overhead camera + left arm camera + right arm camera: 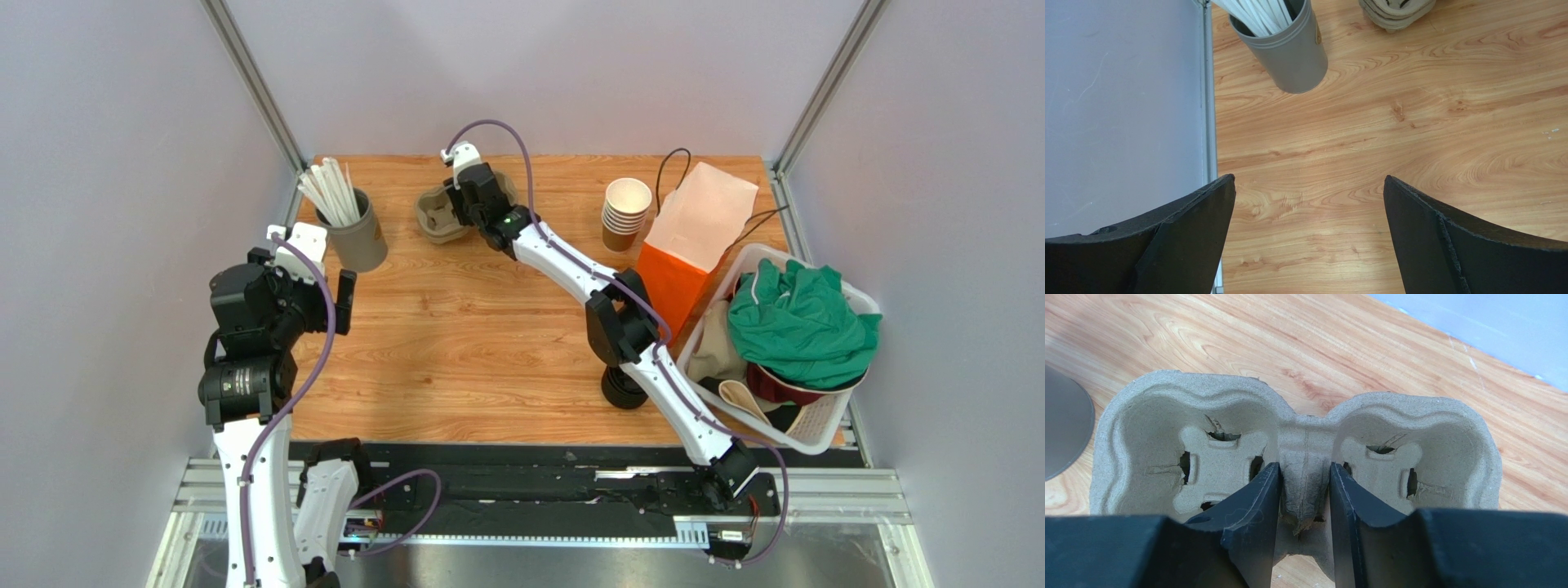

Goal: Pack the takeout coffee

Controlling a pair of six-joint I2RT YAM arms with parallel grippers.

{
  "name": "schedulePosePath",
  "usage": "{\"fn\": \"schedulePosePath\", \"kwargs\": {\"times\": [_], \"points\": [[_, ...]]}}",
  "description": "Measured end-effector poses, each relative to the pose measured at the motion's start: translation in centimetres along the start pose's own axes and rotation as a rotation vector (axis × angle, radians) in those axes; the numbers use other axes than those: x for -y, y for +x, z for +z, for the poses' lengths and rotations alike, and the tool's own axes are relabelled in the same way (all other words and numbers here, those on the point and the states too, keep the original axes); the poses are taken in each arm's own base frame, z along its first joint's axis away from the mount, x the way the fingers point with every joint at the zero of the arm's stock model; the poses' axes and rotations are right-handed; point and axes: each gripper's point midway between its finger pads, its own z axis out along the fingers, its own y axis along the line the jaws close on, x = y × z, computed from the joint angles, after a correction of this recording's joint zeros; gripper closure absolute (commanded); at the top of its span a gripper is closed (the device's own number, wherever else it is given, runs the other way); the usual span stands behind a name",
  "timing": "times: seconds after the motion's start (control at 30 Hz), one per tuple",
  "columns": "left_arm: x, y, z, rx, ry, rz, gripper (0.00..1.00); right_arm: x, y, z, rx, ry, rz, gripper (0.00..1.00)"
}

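Note:
No lidded takeout coffee shows in any view. A grey pulp two-cup carrier [437, 212] [1198, 410] lies at the back of the table, both wells empty. My right gripper [459, 203] [1305, 473] reaches over it, and its jaws press on the carrier's raised middle ridge from both sides. My left gripper [307, 267] [1309, 184] hovers wide open over bare wood by the table's left edge, with nothing between its fingers.
A grey holder of white straws [357, 234] [1290, 52] stands back left. A stack of lidless brown cups [627, 210] and an orange and white paper bag [687, 251] are back right. A white basket [859, 298] holds green cloth. Black lids [623, 390] sit under my right arm.

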Motion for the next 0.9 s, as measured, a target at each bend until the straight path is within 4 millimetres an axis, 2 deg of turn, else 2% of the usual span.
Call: {"fn": "schedulePosePath", "kwargs": {"times": [0.1, 0.23, 0.4, 0.53, 0.8, 0.9], "points": [[0.1, 0.0, 0.0, 0.001, 0.002, 0.0, 0.01, 0.1, -1.0, -0.4, 0.013, 0.0, -0.001, 0.64], [0.1, 0.1, 0.0, 0.001, 0.004, 0.0, 0.01, 0.2, -2.5, -1.0, 0.038, -0.002, 0.002, 0.57], [0.2, 0.1, 0.0, 0.002, 0.007, 0.0, 0.01, 0.2, -3.1, -1.2, 0.051, -0.007, 0.001, 0.58], [0.2, 0.1, 0.0, 0.002, 0.008, 0.0, 0.01, 0.1, -3.1, -1.2, 0.051, -0.01, 0.0, 0.63], [0.2, 0.2, 0.2, -0.007, 0.014, -0.002, 0.01, 0.0, -3.1, -1.2, 0.052, -0.018, -0.001, 0.46], [0.2, 0.2, 0.3, -0.008, 0.014, -0.003, 0.01, 0.0, -3.3, -1.2, 0.059, -0.019, -0.002, 0.43]]}}
